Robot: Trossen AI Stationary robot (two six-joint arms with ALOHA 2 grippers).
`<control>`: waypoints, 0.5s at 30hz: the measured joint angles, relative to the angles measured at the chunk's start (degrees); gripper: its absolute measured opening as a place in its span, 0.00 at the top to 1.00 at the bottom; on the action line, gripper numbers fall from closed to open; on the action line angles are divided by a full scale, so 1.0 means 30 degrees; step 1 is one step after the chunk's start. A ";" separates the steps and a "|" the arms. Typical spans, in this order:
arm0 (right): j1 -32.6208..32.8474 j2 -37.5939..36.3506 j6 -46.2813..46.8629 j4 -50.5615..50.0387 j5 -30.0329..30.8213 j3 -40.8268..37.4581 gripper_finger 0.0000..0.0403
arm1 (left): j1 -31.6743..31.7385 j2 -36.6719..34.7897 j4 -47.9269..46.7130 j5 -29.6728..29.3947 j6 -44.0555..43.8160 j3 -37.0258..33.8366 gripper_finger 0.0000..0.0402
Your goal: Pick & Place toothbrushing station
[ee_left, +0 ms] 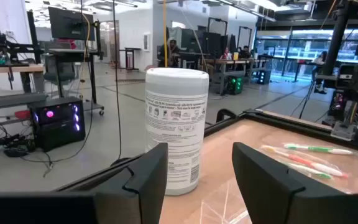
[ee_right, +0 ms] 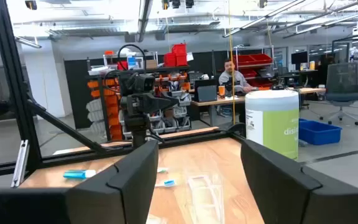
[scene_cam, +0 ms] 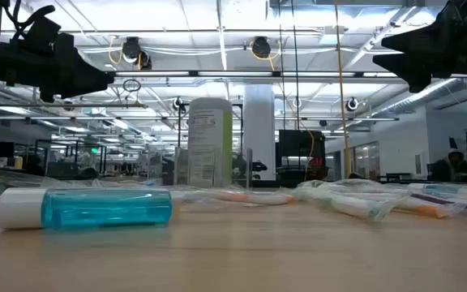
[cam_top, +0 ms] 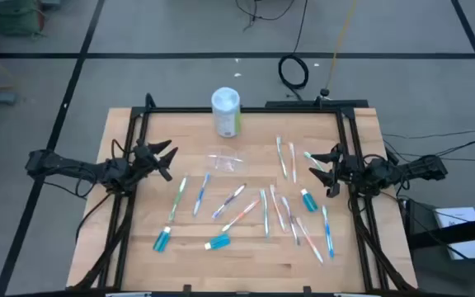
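1. Nearest the low camera: blue-liquid tube with a white cap [scene_cam: 87, 208], lying on its side on the wooden table [cam_top: 246, 268].
2. Toothbrushing station [cam_top: 226, 160]: clear plastic holder, hard to make out, on the table centre just in front of the white canister with green label [cam_top: 226, 111]. Seems to be lying flat rather than upright, can't confirm. Nothing touching it.
3. Left gripper [cam_top: 166, 160]: above the left edge of the table, well clear of the surface, pointed toward the canister and holder. Jaws apart, nothing between them; wrist view shows the canister through the gap.
4. Right gripper [cam_top: 315, 167]: above the right side, over the scattered toothbrushes [cam_top: 283, 213], also raised. Jaws partly open, holding nothing.
5. More blue tubes [cam_top: 163, 239] and brushes strewn across the front half of the table.
6. People seated at desks in the room behind.
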 joint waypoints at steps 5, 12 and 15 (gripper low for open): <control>0.0000 0.0000 0.0000 0.0000 0.0000 0.0000 0.44 | 0.0000 0.0000 -0.0145 0.0000 -0.0029 0.0000 0.54; 0.0000 0.0000 0.0000 -0.0003 0.0000 0.0000 0.44 | 0.0000 -0.0007 -0.0312 0.0007 -0.0087 0.0000 0.54; 0.0000 0.0000 0.0000 -0.0010 -0.0004 0.0000 0.44 | 0.0000 0.0000 -0.0415 0.0011 -0.0113 0.0000 0.54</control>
